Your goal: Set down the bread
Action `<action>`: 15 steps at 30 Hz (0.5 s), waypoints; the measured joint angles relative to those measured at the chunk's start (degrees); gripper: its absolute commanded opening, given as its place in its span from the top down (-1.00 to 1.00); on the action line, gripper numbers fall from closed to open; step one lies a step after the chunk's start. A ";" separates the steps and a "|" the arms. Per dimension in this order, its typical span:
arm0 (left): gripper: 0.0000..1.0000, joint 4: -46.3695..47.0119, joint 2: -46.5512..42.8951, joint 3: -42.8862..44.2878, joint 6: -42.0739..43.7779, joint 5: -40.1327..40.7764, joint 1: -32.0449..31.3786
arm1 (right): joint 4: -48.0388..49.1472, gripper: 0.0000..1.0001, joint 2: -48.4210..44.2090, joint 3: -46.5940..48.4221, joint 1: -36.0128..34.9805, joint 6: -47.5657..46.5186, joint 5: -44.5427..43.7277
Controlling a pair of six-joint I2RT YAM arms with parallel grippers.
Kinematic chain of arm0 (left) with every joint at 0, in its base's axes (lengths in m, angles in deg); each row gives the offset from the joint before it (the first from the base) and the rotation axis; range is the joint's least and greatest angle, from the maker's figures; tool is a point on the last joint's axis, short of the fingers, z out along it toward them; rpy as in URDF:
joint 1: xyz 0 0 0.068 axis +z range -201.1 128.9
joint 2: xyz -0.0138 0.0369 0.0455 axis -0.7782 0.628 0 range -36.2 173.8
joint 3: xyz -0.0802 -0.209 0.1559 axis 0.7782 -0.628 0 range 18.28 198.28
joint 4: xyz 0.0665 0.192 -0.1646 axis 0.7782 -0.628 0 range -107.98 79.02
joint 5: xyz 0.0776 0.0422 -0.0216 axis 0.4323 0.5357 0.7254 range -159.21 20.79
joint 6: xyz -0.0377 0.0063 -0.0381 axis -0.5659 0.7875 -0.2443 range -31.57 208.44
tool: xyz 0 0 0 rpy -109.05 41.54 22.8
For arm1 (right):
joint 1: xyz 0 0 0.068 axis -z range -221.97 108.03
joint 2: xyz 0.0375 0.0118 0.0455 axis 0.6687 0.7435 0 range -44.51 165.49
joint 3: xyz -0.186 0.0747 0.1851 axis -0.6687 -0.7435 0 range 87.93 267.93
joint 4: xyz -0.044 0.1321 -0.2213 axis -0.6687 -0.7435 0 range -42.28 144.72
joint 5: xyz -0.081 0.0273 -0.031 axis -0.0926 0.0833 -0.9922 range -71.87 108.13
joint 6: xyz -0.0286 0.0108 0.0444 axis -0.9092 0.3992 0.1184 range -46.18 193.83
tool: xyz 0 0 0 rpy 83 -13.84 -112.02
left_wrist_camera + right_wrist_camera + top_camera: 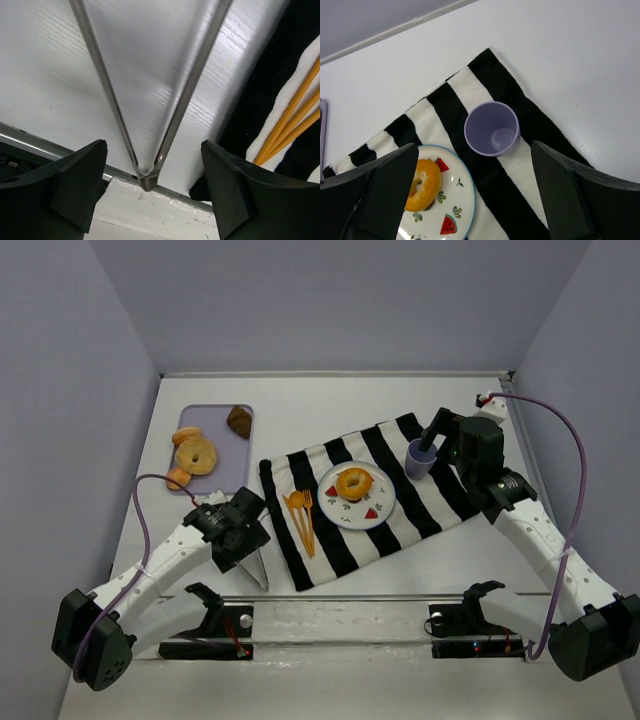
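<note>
The bread (353, 483), a glossy golden-orange ring, lies on a white plate (380, 508) with watermelon pictures, on the striped cloth. The right wrist view shows the bread (422, 184) on the plate (457, 210) at lower left. My left gripper (245, 543) is open over metal tongs (258, 568) that lie on the white table left of the cloth. In the left wrist view the tongs' hinge end (147, 179) sits between my left gripper's (152, 192) spread fingers without touching them. My right gripper (432, 436) is open above a purple cup (419, 459), and nothing is held in my right gripper (474, 165).
A purple tray (222, 415) at back left holds a paler ring bread (197, 455), a dark brown lump (239, 420) and smaller pieces. Orange cutlery (301, 515) lies on the black-and-white cloth (335, 540) left of the plate. The purple cup (492, 129) stands upright, empty.
</note>
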 measured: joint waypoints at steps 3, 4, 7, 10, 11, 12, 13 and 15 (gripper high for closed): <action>-0.98 -0.81 -0.92 0.33 -0.02 0.17 0.00 | 0.00 -1.00 -0.04 0.00 0.00 0.00 -0.02; -0.98 -1.27 -1.31 0.74 -0.07 0.26 0.00 | 0.00 -1.00 -0.09 0.00 0.00 0.00 -0.02; -0.98 -2.27 -2.84 2.43 -0.02 0.46 0.00 | 0.00 -1.00 -0.11 0.00 0.00 0.00 0.00; -0.98 -3.91 -4.11 5.79 1.07 0.66 0.00 | -0.04 -1.00 -0.39 0.00 0.00 0.00 0.00; -0.98 -4.28 -4.31 7.43 1.64 1.03 0.00 | -0.09 -1.00 -0.63 0.00 0.00 0.00 0.02; -0.98 -4.76 -4.46 9.57 2.29 1.42 0.00 | -0.09 -1.00 -0.94 0.00 0.00 0.00 0.02; -0.98 -5.66 -4.44 12.92 3.10 2.14 0.00 | -0.07 -1.00 -1.16 0.00 0.00 0.00 0.04; -0.98 -5.90 -4.50 19.45 4.33 4.52 0.00 | -0.09 -1.00 -1.77 0.00 0.00 0.02 0.09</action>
